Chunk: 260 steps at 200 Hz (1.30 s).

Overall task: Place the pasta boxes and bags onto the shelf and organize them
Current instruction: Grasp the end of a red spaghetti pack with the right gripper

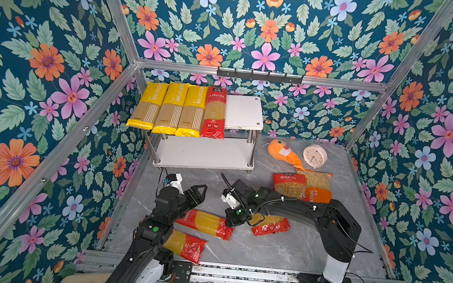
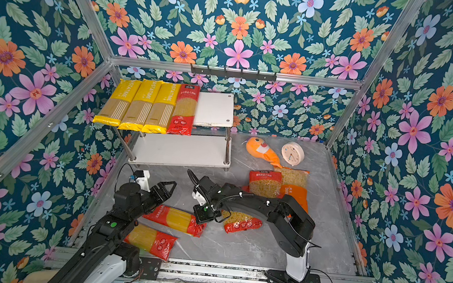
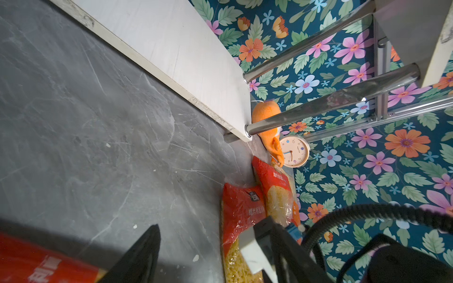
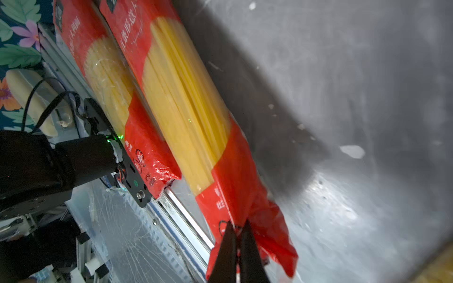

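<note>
On the grey marbled worktop [image 1: 279,254] before the two-tier white shelf with chrome posts [image 1: 244,112], my right tool [image 4: 237,226] is pinching the crimped end of a long red plastic spaghetti pack [image 4: 186,98] lying flat. My left tool [image 1: 200,188] is hovering nearby, jaws spread and empty, while three long yellow spaghetti packs [image 1: 171,107] are resting on the shelf's top board.

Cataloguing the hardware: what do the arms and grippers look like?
The left arm and right arm are black with white base sections, green lights and black cables; left gripper and right gripper have black tapered fingers.
</note>
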Each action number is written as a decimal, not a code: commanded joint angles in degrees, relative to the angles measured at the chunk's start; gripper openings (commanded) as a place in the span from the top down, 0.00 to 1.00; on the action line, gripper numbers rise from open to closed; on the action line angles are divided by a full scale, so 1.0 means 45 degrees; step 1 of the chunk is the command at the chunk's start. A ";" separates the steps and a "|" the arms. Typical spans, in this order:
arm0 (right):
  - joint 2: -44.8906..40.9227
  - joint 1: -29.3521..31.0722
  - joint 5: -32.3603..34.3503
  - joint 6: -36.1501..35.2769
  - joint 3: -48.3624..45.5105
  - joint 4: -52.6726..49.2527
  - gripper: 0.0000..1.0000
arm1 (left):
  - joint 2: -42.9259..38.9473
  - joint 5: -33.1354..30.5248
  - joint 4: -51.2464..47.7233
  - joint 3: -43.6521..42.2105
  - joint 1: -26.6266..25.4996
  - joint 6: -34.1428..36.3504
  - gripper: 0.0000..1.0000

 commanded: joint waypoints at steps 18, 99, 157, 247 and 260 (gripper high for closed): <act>-0.1446 -0.0793 0.1571 -0.0043 -0.0495 -0.1096 1.00 | 0.0056 0.0618 0.0897 -0.0018 -0.0002 0.0185 0.26; -0.4311 -0.2662 0.3460 0.0991 -0.3038 -0.1499 1.00 | 0.0209 0.0973 0.1957 -0.0702 -0.0031 -0.0271 0.27; -0.4612 -0.2686 0.3514 0.2232 -0.4217 -0.1216 1.00 | 0.0327 0.1119 0.2107 -0.1489 -0.0202 -0.0493 0.27; -0.5020 -0.1209 0.0797 0.3342 -0.5251 -0.0283 0.73 | -0.0704 0.0083 0.2479 -0.3765 -0.1612 -0.1657 0.28; -0.4976 -0.1230 0.0416 0.2820 -0.4759 -0.0866 0.67 | -0.0332 -0.0003 0.3100 -0.3846 -0.1750 -0.1769 0.28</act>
